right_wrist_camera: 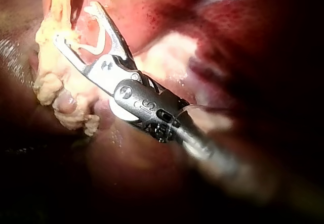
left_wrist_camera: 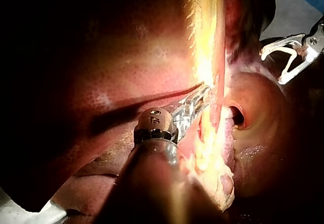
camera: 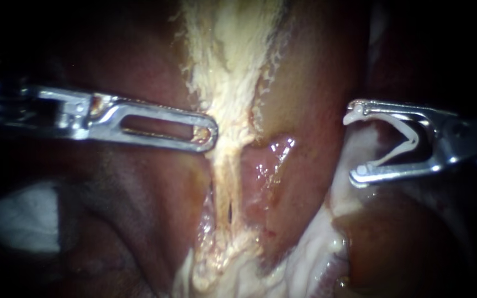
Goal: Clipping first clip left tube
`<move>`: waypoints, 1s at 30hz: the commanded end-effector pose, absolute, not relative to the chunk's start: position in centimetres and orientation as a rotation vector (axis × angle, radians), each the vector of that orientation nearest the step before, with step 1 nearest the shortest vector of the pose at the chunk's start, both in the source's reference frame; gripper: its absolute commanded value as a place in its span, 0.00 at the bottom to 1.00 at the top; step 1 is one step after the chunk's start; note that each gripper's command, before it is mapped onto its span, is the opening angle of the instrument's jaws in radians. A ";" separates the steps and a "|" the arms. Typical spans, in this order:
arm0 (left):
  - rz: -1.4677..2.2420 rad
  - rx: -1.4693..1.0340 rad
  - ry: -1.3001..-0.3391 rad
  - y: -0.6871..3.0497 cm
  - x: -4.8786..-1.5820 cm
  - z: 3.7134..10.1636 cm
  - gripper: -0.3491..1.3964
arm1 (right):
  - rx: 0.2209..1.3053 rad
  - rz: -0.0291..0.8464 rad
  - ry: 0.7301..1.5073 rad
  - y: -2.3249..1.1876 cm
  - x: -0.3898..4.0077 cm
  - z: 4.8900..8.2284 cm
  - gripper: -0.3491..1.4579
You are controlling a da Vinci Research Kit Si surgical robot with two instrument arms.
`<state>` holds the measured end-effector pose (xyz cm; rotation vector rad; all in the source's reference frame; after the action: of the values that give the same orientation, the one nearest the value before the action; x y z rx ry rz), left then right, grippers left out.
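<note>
Left instrument (camera: pixel 205 132): comes in level from the left; its pincer is narrow, both halves lying together, the tip at the left edge of the pale band, which it appears to pinch
Left instrument, own wrist view (left_wrist_camera: pixel 200 95): tip set against the lit strand just ahead of it, which agrees with a hold on the band
Pale band (camera: pixel 224 83): yellow-white fibrous tissue running down the middle of the endoscope view, drawn taut and narrowing below the left tip
Left tube (camera: pixel 222 187): judged to be the left of the thin strands into which the band narrows, just beneath the left tip; bare, with no clip on it
Liver (camera: pixel 139 193): dark red-brown mass on either side of the band
Right instrument (camera: pixel 354 146): comes in from the right; pincer wide, mouth facing the band
Clip (camera: pixel 407 138): white, V-shaped, still open, seated between the two halves of the right pincer and touching both
Gap: glossy red tissue lies between the clip's mouth and the strands; well apart in the endoscope view
Right wrist view: right instrument (right_wrist_camera: pixel 71 27) and its clip (right_wrist_camera: pixel 98 44) point at the pale tissue; depth unclear
Done: band held, clip loaded
Left: advance, straddle the tube, close the clip
</note>
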<state>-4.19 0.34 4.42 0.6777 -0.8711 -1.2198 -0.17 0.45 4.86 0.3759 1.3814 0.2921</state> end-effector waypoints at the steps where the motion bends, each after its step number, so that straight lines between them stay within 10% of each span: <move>1: -1.224 0.675 -0.872 0.34 -4.17 4.39 0.00 | 0.380 0.299 1.378 0.43 -0.15 4.87 0.52; 30: -1.238 0.646 -0.872 0.34 -3.92 4.28 0.00 | 0.578 0.355 1.294 -0.40 1.03 5.63 0.52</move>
<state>-3.92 0.34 4.28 0.6463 -0.8719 -1.2383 1.06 -0.41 5.65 0.5791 1.2917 0.3529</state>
